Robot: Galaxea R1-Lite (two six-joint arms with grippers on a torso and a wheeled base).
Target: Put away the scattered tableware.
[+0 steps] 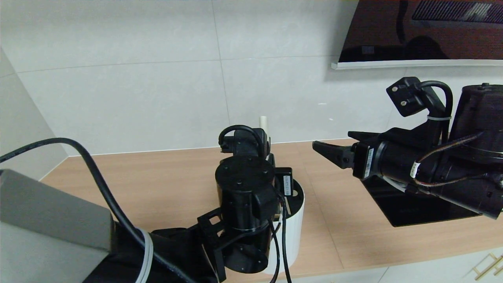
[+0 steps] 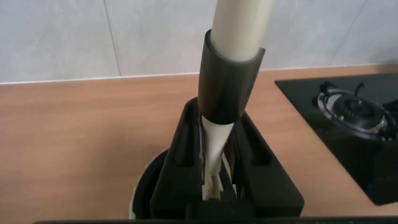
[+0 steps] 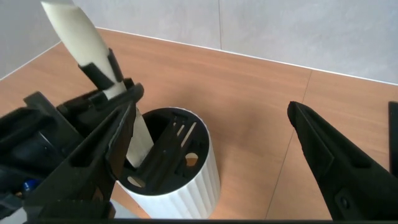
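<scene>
A utensil with a cream handle (image 2: 239, 25) and a dark collar stands nearly upright, my left gripper (image 2: 214, 155) shut on it just below the collar. Its lower end (image 3: 140, 144) dips into a slot of the white ribbed utensil holder (image 3: 186, 186), which stands on the wooden counter right under that gripper. In the head view the handle tip (image 1: 264, 122) pokes up behind the left wrist, above the holder (image 1: 292, 224). My right gripper (image 1: 334, 144) hangs open and empty above the counter, to the right of the holder; one finger (image 3: 329, 155) shows nearby.
A black cooktop (image 1: 412, 210) with a burner (image 2: 348, 112) lies on the counter to the right, below the right arm. A tiled wall runs along the back, with a dark range hood (image 1: 416, 31) at upper right. Bare wood counter (image 1: 157, 181) spreads left of the holder.
</scene>
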